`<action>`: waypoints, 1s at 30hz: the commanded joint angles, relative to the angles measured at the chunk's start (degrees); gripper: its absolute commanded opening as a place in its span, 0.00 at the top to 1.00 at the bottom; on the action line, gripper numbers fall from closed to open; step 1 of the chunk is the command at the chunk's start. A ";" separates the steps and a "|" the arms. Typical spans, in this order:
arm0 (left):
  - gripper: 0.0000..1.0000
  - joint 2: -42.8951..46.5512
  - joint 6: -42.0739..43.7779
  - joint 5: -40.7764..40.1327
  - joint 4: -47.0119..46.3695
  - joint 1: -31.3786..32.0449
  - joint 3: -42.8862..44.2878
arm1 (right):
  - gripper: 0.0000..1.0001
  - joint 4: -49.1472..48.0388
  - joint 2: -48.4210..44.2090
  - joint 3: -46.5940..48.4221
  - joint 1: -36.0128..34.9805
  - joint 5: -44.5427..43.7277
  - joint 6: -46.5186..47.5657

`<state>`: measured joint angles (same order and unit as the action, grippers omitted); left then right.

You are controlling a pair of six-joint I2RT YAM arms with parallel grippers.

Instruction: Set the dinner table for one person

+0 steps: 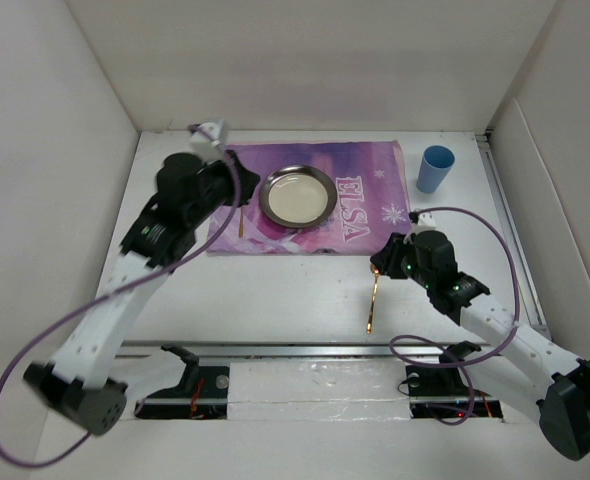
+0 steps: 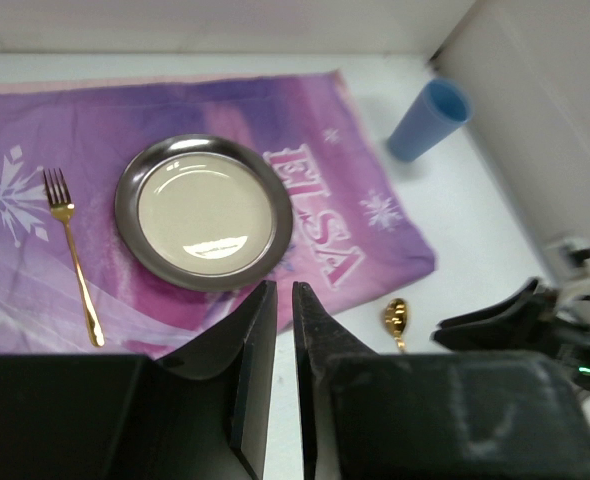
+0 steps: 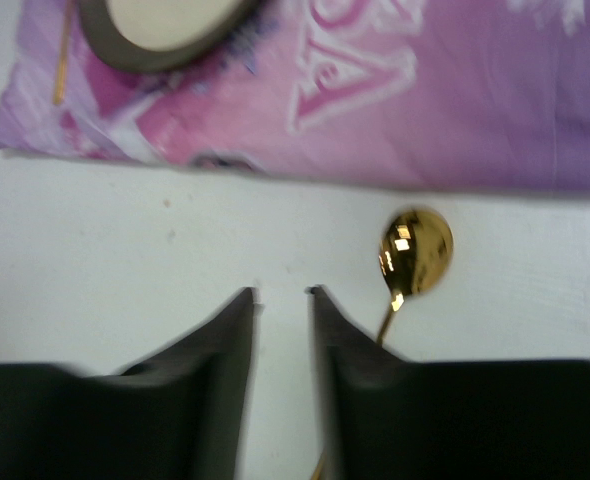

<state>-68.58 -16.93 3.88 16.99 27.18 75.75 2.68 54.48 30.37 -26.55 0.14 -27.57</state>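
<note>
Spoon [image 1: 372,300] near-to-far, bowl toward cloth [image 1: 375,170]

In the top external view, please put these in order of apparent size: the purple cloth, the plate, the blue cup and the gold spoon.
1. purple ELSA cloth
2. steel plate
3. blue cup and gold spoon: not ranked. The spoon looks longer, though it is much thinner.

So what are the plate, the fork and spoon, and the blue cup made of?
Plate: looks like metal, likely steel; grey shiny rim with glare on its pale middle.
Fork and spoon: gold-coloured polished metal; the spoon mirrors light.
Cup: probably plastic; plain blue, matte, no shine.
</note>
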 commanded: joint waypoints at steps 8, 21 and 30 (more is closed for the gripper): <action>0.70 24.44 0.66 6.40 -3.11 -2.13 -20.28 | 0.49 10.94 0.00 -4.80 -4.56 -4.44 -10.82; 0.67 29.38 2.16 7.20 -6.54 -1.60 -26.35 | 0.56 14.11 13.28 0.92 -13.88 -16.57 -20.24; 0.67 30.17 2.34 7.37 -6.62 -1.60 -25.91 | 0.66 15.25 24.78 6.45 -16.52 -19.83 -21.65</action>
<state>-39.09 -15.44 10.46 13.04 25.41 48.99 16.60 76.69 34.85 -41.91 -16.53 -47.90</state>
